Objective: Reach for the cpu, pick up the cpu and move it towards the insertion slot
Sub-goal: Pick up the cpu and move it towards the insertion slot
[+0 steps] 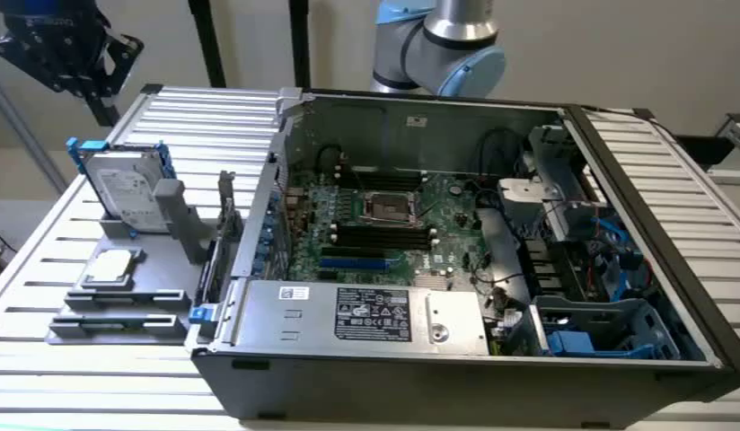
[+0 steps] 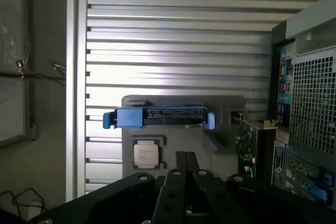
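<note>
The cpu (image 1: pixel 110 268) is a small square chip with a silver top, lying flat in a grey holder on the slatted table, at the exterior view's left. In the wrist view the cpu (image 2: pixel 146 153) lies just beyond my gripper (image 2: pixel 185 157), whose two black fingers are pressed together with nothing between them. My gripper (image 1: pixel 94 97) hangs high over the table's far left corner, well apart from the chip. The insertion slot (image 1: pixel 391 209), a silver-framed socket with a dark centre, sits on the motherboard inside the open computer case.
A silver hard drive (image 1: pixel 125 193) with blue brackets stands upright in the grey holder (image 1: pixel 118 310) just behind the chip. The open computer case (image 1: pixel 466 359) takes up the table's middle and right. Black memory slots (image 1: pixel 376 238) lie beside the socket.
</note>
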